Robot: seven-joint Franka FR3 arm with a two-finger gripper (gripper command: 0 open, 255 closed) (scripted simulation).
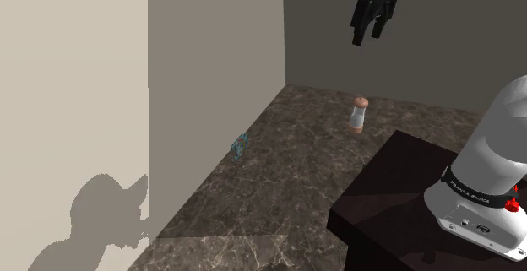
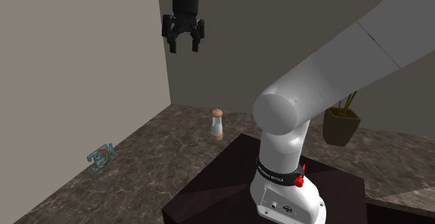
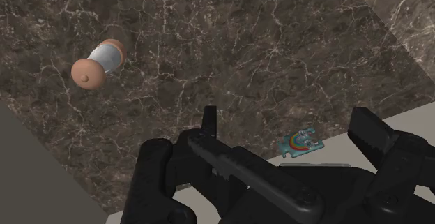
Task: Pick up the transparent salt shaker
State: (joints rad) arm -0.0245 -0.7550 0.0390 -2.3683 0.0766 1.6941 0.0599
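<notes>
Black end effector well above salt shaker, pointing down, fingers apart, empty.

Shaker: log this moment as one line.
phase: pre-grasp | hand: open, high above floor | shaker: upright on floor, untouched

Dark marbled floor, beige wall, grey wall, potted plant beside it
</notes>
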